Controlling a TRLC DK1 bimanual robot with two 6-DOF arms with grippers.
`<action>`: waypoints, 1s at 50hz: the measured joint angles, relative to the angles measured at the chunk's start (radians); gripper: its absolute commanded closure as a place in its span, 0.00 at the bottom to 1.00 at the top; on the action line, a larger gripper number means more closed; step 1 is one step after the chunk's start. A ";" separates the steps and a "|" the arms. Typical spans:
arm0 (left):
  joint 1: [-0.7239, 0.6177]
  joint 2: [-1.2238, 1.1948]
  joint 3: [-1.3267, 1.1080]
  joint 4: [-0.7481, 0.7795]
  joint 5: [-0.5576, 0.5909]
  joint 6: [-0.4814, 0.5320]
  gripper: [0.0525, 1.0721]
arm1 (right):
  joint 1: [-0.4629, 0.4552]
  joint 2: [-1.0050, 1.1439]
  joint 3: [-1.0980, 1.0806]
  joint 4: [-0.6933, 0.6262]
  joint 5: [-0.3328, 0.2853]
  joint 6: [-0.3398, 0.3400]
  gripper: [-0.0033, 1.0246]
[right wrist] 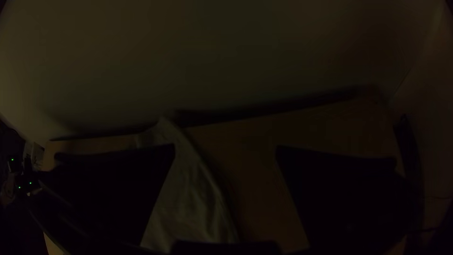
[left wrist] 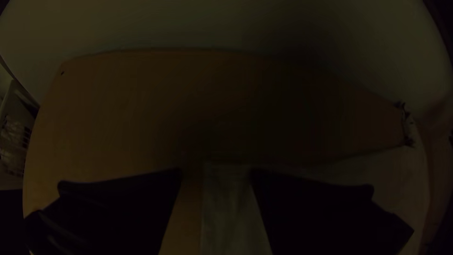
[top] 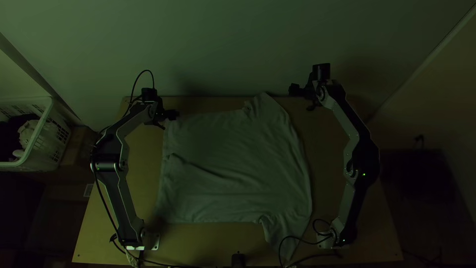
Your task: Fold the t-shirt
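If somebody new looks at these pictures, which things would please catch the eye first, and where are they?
Probably the pale t-shirt, spread wide and a little wrinkled across the middle of the table. Next, the two open grippers: the left at the shirt's far left corner, the right near the table's far edge, to the right of the shirt's far sleeve.

Light wooden table (top: 144,154), bare strips left and right of the t-shirt (top: 238,144). Shirt lies spread mid-table, hem side left, one sleeve up to the far edge, the other toward the near edge by the right arm's base (top: 325,241). Long wrinkle runs from the hem side toward the middle, cloth bunched a bit at both sleeve joins. Left arm's base (top: 154,241) sits near the near edge. Black cables (top: 302,241) by the right base, crossing the near sleeve.
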 measured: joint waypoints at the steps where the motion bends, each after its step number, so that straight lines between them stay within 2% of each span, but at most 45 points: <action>1: 0.000 0.003 0.000 0.009 0.000 0.002 0.90 | 0.000 0.000 0.000 -0.002 0.000 0.000 0.05; 2: 0.000 0.005 0.001 0.014 0.000 0.004 0.97 | 0.000 0.000 0.000 -0.002 0.000 0.000 0.05; 3: 0.000 0.008 0.004 0.016 0.000 0.008 0.97 | 0.000 0.000 0.000 -0.002 0.000 0.000 0.05; 13: 0.003 0.018 0.017 0.019 -0.001 0.017 0.98 | 0.004 0.010 0.000 -0.013 0.000 0.005 0.05; 23: 0.021 0.018 0.022 0.018 -0.007 -0.006 0.98 | 0.033 0.117 0.083 -0.197 0.000 0.026 0.05; 33: 0.027 0.014 0.021 0.014 -0.008 -0.005 0.98 | 0.065 0.209 0.137 -0.219 -0.003 0.026 0.06; 40: 0.027 0.010 0.020 0.011 -0.008 -0.009 0.98 | 0.067 0.262 0.200 -0.224 -0.003 0.026 0.13; 47: 0.027 0.003 0.017 0.011 -0.008 -0.013 0.98 | 0.068 0.301 0.248 -0.224 -0.003 0.029 0.13; 50: 0.027 -0.002 0.013 0.011 -0.008 -0.014 0.98 | 0.071 0.312 0.257 -0.225 -0.003 0.030 0.20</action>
